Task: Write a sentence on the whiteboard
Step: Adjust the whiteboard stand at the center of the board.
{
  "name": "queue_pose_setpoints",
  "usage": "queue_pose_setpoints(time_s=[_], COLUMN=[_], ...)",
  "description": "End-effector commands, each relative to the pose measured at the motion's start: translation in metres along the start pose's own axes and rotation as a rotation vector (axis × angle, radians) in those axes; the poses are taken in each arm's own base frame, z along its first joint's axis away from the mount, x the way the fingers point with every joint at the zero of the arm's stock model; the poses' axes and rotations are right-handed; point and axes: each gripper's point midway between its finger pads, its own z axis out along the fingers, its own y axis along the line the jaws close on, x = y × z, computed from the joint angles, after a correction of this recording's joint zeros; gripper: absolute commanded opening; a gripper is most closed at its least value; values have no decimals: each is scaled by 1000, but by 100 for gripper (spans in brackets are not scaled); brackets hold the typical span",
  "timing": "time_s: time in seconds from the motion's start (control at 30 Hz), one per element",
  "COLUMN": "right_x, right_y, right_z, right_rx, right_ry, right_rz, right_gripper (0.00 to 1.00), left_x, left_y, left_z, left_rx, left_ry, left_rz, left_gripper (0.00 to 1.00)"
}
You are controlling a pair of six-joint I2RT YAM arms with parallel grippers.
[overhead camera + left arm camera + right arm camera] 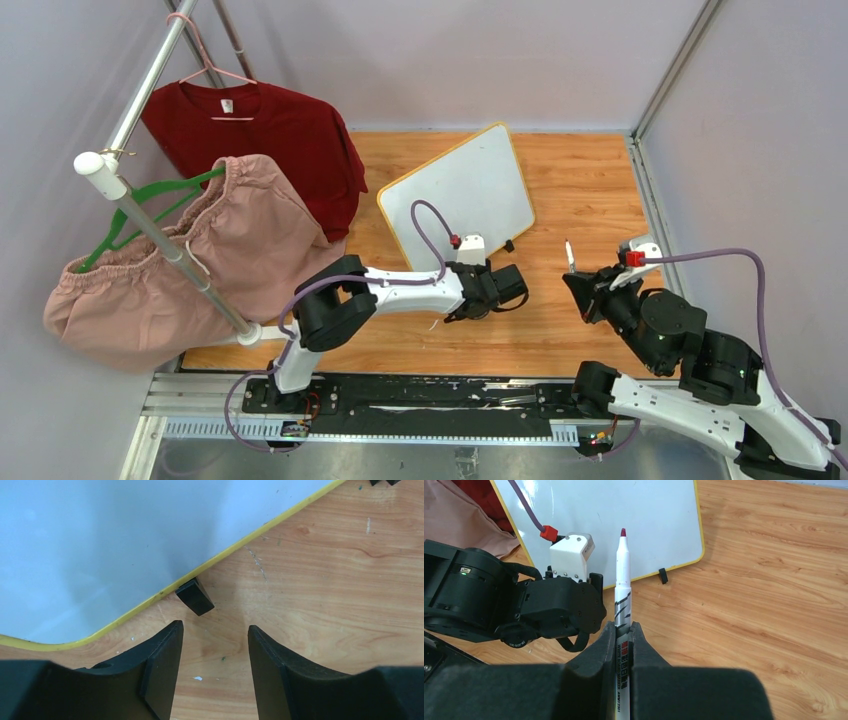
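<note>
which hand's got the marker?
The right hand, shut on the uncapped marker. The left hand is open and empty, near a black foot of the whiteboard.

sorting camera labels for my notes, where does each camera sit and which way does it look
Top external: above and behind the arm bases, looking down on the table, whiteboard and clothes rack; both arms show.
Left wrist: on the left arm, looking down past the open left tool at the whiteboard's yellow edge and a black foot.
Right wrist: on the right arm, looking along the right tool, shut on the marker, toward the whiteboard and left arm.
Shared: all three show the whiteboard.
</note>
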Motion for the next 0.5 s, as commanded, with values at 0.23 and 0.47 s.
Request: queue_pose_setpoints(time_s=[0.23,0.47], right_x=[-9,-8], right_y=[-10,-12], right_z=[-10,-10], right_rx=[13,17], right_ry=[-32,-30], right_rz=[7,6], right_gripper=[0,0], left_x=[-14,-19], left_y=[14,25], left_z=[19,28], left_rx=[-83,-101], left_ry=[-56,-68], left_rz=[-14,-7], left_gripper=[53,49])
